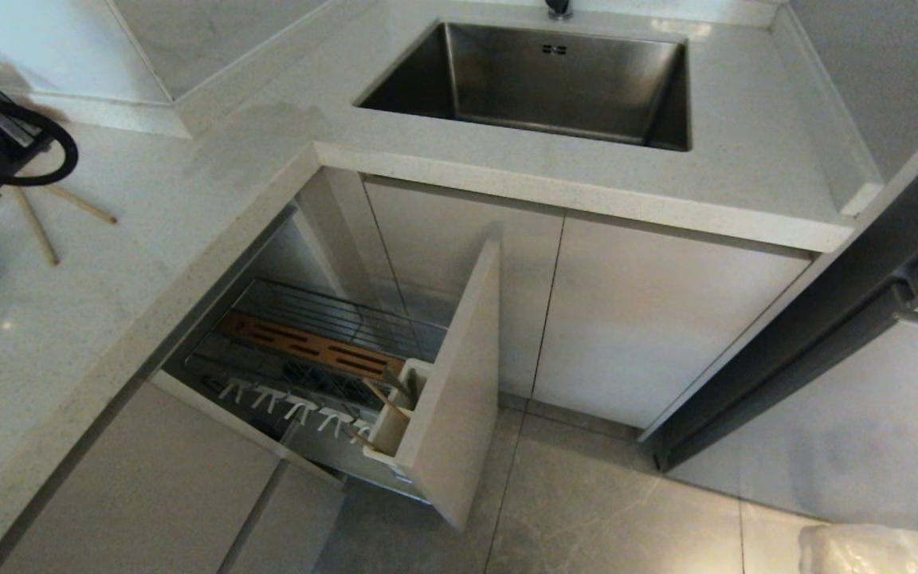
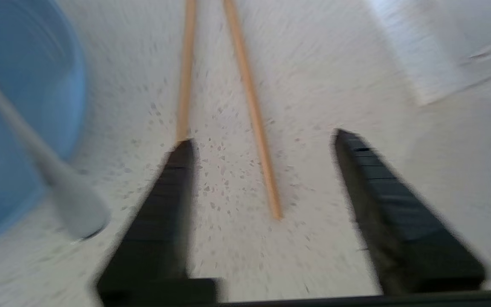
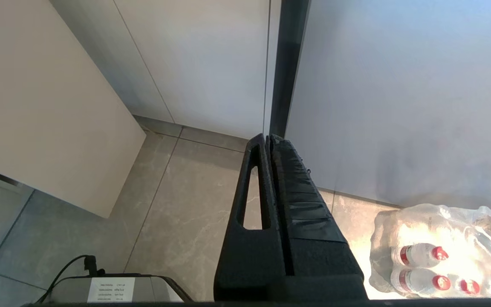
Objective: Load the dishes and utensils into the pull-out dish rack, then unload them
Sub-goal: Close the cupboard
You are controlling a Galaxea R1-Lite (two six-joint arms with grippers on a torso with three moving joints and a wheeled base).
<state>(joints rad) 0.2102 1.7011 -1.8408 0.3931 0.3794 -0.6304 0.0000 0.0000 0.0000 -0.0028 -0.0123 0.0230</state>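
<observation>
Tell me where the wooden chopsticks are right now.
The chopsticks lie on the countertop at the far left of the head view, just beyond the open left hand, with the pale-blue plate beside them.

Steel sink (image 1: pixel 555 80) set in pale speckled countertop (image 1: pixel 212 175), w/ dark faucet base (image 1: pixel 559 8) at its far rim. Flat pale cabinet doors (image 1: pixel 634 319) below the counter; grey marbled tile floor (image 1: pixel 586 494) w/ grout lines. Shrink-wrapped pack of red-capped water bottles (image 3: pixel 446 251) on floor beside a tall pale panel (image 3: pixel 399 94); small grey box w/ white label (image 3: pixel 111 289) and black cable (image 3: pixel 73 266) also at floor level, near edge of view.
</observation>
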